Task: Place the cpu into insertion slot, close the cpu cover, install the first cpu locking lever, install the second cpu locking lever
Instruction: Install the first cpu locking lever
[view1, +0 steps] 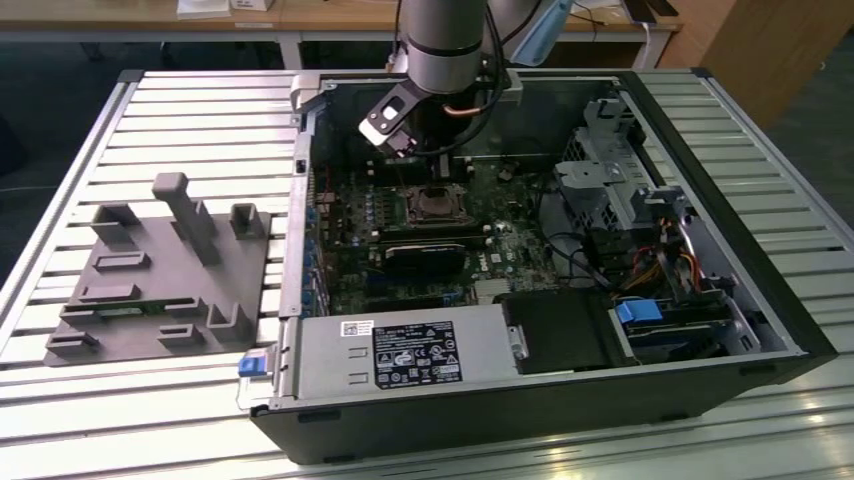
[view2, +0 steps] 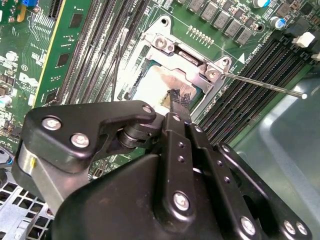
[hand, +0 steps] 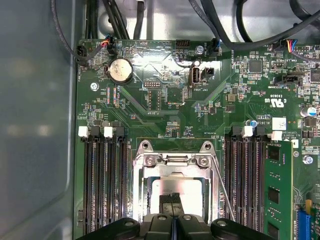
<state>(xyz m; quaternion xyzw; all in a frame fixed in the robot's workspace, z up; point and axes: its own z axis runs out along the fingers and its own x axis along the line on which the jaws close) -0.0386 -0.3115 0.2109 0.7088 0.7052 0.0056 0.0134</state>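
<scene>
- Silvery-brown metal was the top of the small flat square cpu (hand: 190, 192). It lay flat inside the insertion slot (view1: 434, 205), the small square socket in the green circuit board (hand: 150, 105), so the first step looked done.
- The cpu cover (hand: 144, 186), a thin silvery metal frame plate with a square window, seemed to lie down around the chip, whose top showed through the window. I judged it closed or almost closed, but I could not tell if it sat fully flat.
- One locking lever (view2: 265, 86), a thin bright steel wire, stuck out free from the socket's corner across the long black memory slots (view2: 255, 62). It was not latched, so the lever steps were left to do.
- A second thin wire (view2: 118, 60) on the other side of the socket was probably the other lever. It also looked unhooked, though I was not sure.
- The grey tube-shaped arm (view1: 441, 40) reached down from above into the open black computer case (view1: 534, 420), its gripper pointing straight down, directly over the socket.
- The black gripper (hand: 173, 207) had its two fingers pressed together, with only a thin seam between them and nothing held there.
- Its tips were on, or just above, the cpu's top inside the window. Real contact I could not confirm.
</scene>
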